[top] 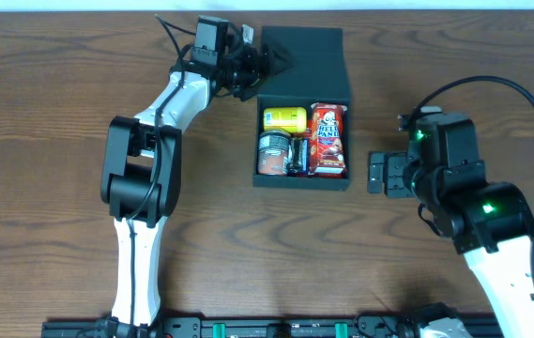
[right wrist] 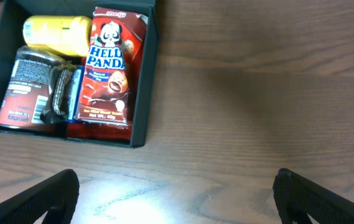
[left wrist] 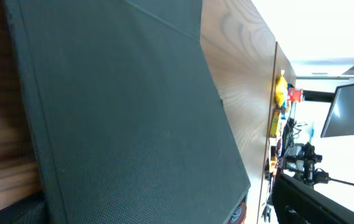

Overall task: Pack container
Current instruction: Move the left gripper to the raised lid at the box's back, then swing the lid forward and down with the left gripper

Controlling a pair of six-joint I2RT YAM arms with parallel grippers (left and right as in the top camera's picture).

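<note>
The container is a dark square box in the middle of the table, with its flap lid open at the far side. Inside it are a yellow can, a red Hello Panda box, a dark can and a dark bar. My left gripper is at the lid's left edge. The lid fills the left wrist view, and the fingers show only at the bottom corners, spread apart. My right gripper is open and empty over bare wood, to the right of the box.
The table's far edge shows in the left wrist view, with a monitor and clutter beyond it. Bare wood lies to the left of, right of and in front of the box.
</note>
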